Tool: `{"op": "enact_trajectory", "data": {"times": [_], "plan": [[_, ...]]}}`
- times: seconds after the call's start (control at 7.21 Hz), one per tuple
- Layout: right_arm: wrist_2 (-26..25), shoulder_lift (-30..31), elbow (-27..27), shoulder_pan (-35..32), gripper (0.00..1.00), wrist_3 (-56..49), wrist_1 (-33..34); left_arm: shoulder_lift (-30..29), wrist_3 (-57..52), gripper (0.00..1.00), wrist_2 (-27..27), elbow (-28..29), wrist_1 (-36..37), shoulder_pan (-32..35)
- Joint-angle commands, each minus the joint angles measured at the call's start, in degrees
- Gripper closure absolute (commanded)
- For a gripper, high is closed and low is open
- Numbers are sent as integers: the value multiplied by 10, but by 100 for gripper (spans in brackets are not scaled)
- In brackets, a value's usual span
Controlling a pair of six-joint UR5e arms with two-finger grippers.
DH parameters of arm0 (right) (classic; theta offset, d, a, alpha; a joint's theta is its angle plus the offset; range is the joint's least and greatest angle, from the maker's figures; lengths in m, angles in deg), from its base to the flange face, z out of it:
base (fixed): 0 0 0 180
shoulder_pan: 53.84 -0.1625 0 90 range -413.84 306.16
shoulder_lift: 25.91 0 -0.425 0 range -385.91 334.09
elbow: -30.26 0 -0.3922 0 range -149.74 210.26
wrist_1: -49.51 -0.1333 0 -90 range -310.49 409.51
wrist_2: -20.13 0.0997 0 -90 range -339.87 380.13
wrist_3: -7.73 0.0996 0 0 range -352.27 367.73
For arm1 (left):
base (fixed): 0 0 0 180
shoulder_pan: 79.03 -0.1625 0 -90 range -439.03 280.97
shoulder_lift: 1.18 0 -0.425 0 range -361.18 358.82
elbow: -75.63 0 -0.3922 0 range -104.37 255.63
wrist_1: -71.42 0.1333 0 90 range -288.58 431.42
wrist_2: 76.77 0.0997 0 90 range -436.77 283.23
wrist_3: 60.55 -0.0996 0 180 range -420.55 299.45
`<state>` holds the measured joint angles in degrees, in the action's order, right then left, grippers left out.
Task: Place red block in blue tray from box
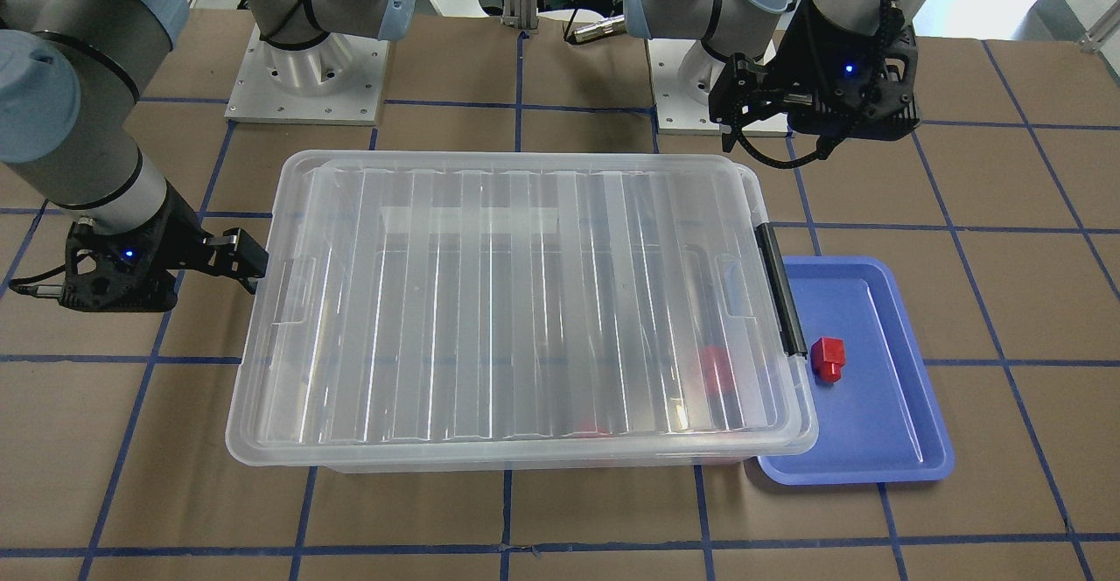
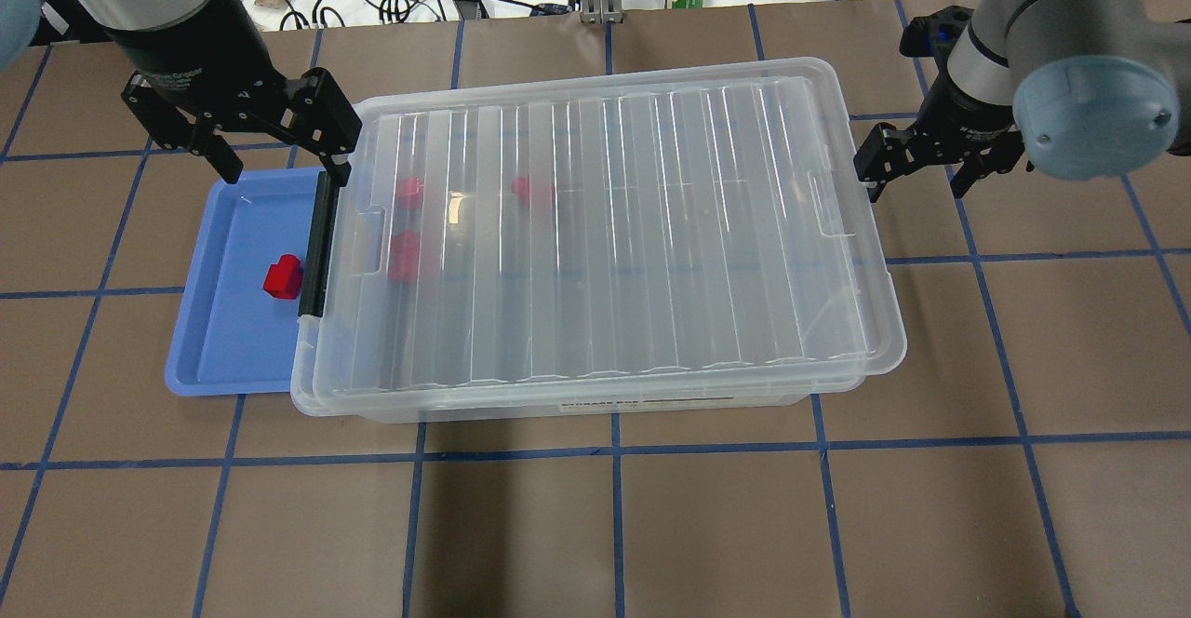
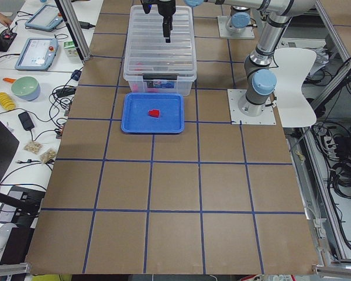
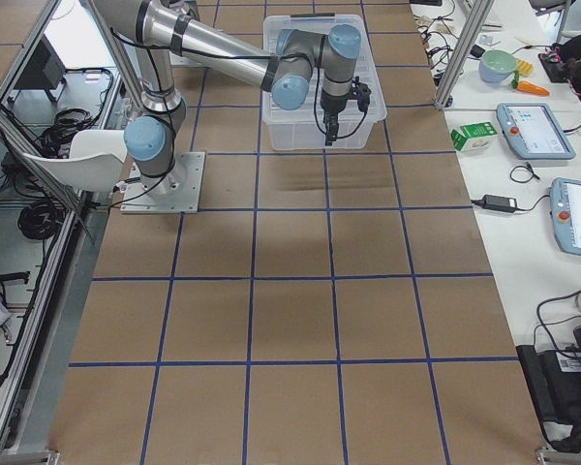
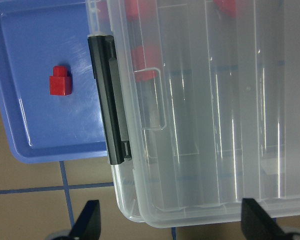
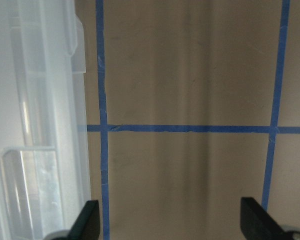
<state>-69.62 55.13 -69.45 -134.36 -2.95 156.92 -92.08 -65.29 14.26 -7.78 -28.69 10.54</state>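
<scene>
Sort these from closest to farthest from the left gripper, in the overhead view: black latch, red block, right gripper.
1. The black latch, beside the left gripper.
2. The red block, in the blue tray.
3. The right gripper, past the box's far end.

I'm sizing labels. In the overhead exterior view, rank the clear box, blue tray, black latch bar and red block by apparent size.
Largest to smallest:
1. clear box
2. blue tray, partly hidden by the box
3. black latch bar, long but thin
4. red block
</scene>
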Motion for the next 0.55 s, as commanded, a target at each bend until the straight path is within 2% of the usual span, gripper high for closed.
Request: {"op": "enact_trajectory", "data": {"times": [0.0,0.28,0.42], "plan": [[-2,1,48,10,0,-10,-8,0,0,0,0,0,1,0],[-3,48,134,7,0,-8,-136,0,-2,0,-1,-2,-2,-1],[-3,80,160,6,0,-4,-196,-1,-10,0,0,-3,-2,-8]]}}
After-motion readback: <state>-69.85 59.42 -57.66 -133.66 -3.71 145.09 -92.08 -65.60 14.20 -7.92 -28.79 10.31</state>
